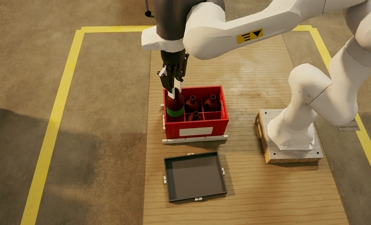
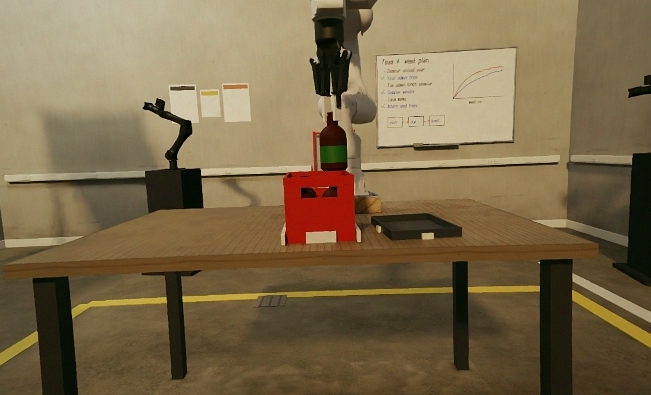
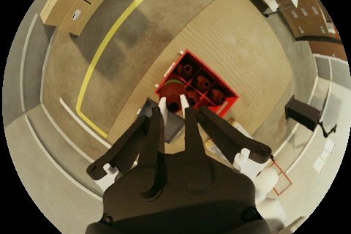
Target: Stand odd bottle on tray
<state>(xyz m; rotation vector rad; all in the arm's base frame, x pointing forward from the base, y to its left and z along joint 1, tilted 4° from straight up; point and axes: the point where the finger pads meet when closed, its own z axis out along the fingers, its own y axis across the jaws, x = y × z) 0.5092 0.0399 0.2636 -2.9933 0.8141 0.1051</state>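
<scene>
My gripper (image 1: pixel 175 91) (image 2: pixel 330 116) (image 3: pixel 173 102) is shut on the neck of a brown bottle with a green label (image 1: pixel 175 112) (image 2: pixel 333 153) (image 3: pixel 172 89). The bottle hangs upright over the crate's corner cell on the tray side; its base shows just above the rim in the exterior view. The fingertips partly cover its neck. Several other brown bottles (image 1: pixel 192 104) (image 1: pixel 212 103) (image 3: pixel 186 69) (image 3: pixel 203 82) stand in the red crate (image 1: pixel 172 130) (image 2: pixel 318 216) (image 3: pixel 228 107). I cannot tell their neck widths apart. The dark grey tray (image 1: pixel 195 176) (image 2: pixel 416 228) (image 3: pixel 173 128) lies flat with no bottle on it.
White strips (image 1: pixel 195 139) and small stops flank the crate. White stops (image 1: pixel 198 198) (image 2: pixel 427 235) sit at the tray's edges. The arm's base block (image 1: pixel 307 159) stands on the wooden table (image 1: pixel 251 195) (image 2: pixel 219 235), to the right in the top view.
</scene>
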